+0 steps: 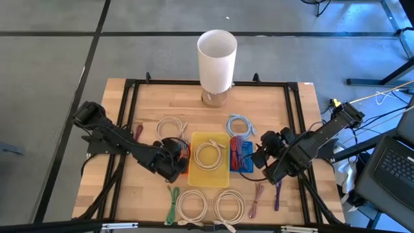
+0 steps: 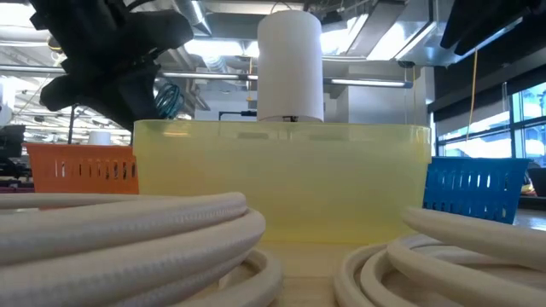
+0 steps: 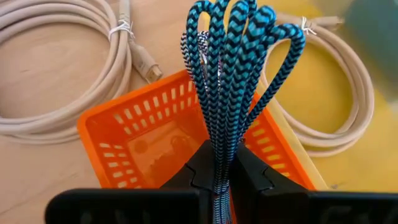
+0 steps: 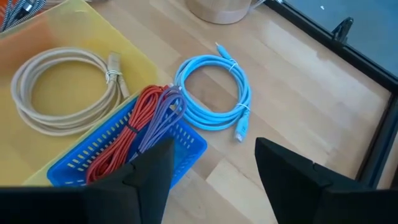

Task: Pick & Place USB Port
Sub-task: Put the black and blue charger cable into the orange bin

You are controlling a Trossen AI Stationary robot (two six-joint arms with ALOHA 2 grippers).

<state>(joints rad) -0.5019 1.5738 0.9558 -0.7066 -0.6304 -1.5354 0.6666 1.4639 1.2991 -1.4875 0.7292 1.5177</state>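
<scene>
A wooden worktop (image 1: 129,188) seen from above holds 3 small bins in a row at its middle: an orange basket (image 3: 149,140) on the left, a yellow tray (image 1: 223,181) in the centre, and a blue basket (image 4: 186,146) on the right. The left end effector (image 3: 217,180) is clamped shut on a folded bundle of blue-and-black braided cable (image 3: 233,68), holding it directly above the orange basket, which looks empty inside; the bundle has not yet been let go. The right end effector (image 4: 214,165) is partly open and holds nothing, hovering just beside the blue basket, which already contains a red cable (image 4: 127,134) and a purple cable (image 4: 161,115). A cream cable coil (image 4: 62,90) already lies in the yellow tray. The sorting looks partly done. Still loose on the worktop are a light blue coil (image 4: 214,93) near the blue basket, a cream coil (image 1: 169,126) behind the orange basket, 2 cream coils (image 1: 210,206) along the near edge, a green cable (image 1: 173,202), and 2 purplish cables (image 1: 266,194) on the near right. A tall white cylinder (image 1: 217,59) stands at the far edge. Judging by this, the braided cable's drop into the orange basket is the step in hand, with several cables left.
</scene>
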